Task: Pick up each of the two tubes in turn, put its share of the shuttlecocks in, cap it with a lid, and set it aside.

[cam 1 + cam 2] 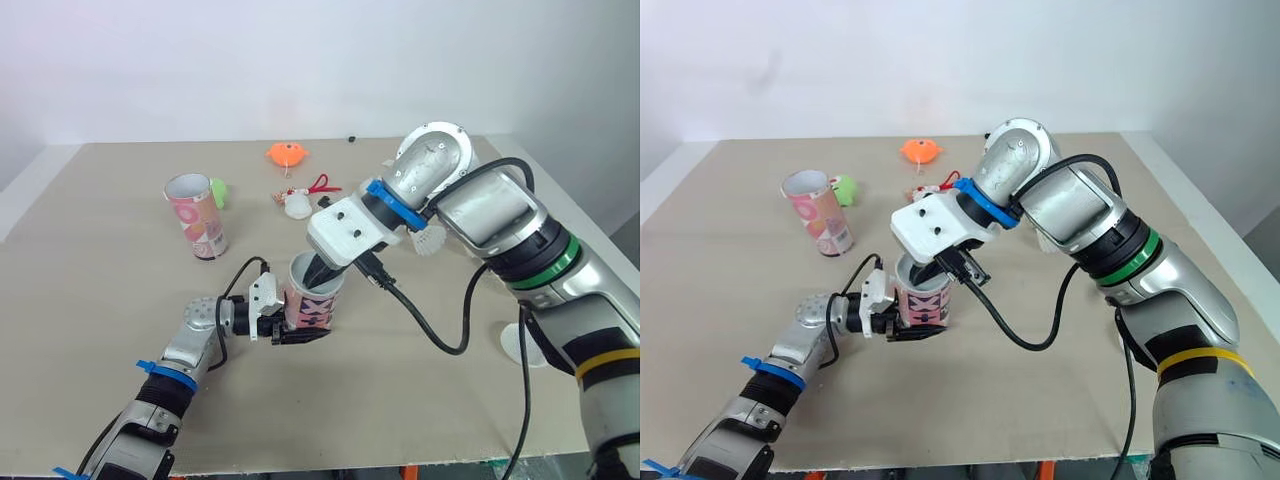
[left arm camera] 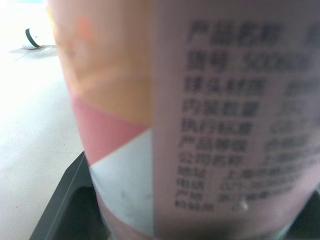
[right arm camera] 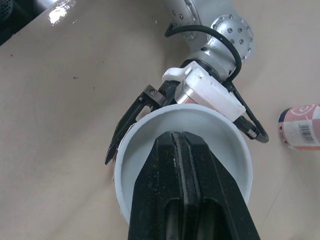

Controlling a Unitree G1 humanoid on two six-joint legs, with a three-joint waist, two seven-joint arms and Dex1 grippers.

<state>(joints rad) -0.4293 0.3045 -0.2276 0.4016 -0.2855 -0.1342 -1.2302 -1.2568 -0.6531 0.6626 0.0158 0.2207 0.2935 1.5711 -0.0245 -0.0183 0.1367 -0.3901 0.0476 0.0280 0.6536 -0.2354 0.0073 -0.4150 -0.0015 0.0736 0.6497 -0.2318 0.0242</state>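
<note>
Pink tube (image 1: 312, 295) upright on the tan table (image 1: 100, 300), near the front, about mid-width; left gripper (image 1: 298, 335) clamps it low on the wall, one black finger (image 3: 125, 131) running along the outside (printed label faces the left wrist camera); mouth open, no lid on it; right gripper (image 3: 179, 137) comes in from 1 o'clock, tips down inside the mouth, its two fingers pressed together; cannot tell if anything sits below them in the tube.

Second tube (image 1: 196, 215) stands upright at 10 o'clock from the held one, well apart, also uncapped; green piece (image 1: 218, 190) just beside it at 1 o'clock; orange piece (image 1: 287, 153) far off at 12 o'clock; small white item (image 1: 297, 206) with a red cord (image 1: 322, 184) between the orange piece and the held tube; white disc (image 1: 512, 345) flat on the table at 3 o'clock, partly behind the right arm.
</note>
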